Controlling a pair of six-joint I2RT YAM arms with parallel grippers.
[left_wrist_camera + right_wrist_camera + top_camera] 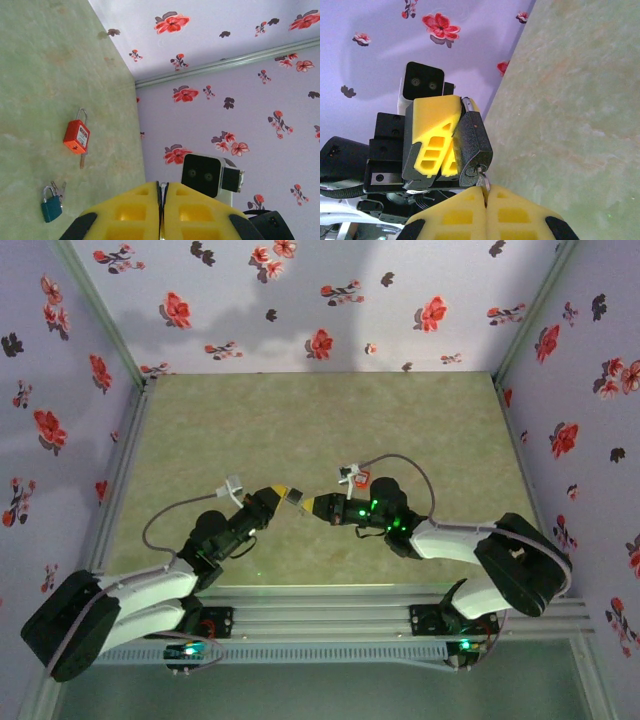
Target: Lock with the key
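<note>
Above the middle of the table my two grippers meet tip to tip. My left gripper (284, 492) is shut on a black padlock (475, 144); in the right wrist view its yellow fingers (431, 127) clamp the lock's shackle, with the shackle end showing at the top. A silver key (484, 181) sticks in the keyhole on the lock's underside, and my right gripper (485, 193) is shut on the key's head. In the left wrist view the left gripper (161, 187) has its pads pressed together with a thin metal sliver between them. The padlock (298, 498) is a small dark spot between both grippers.
A red padlock (76, 137) with a key in it and a small teal padlock (50, 208) with keys lie on the green table (45, 75). Flowered walls (300, 300) enclose the table on three sides. The right wrist camera (201, 174) faces the left one closely.
</note>
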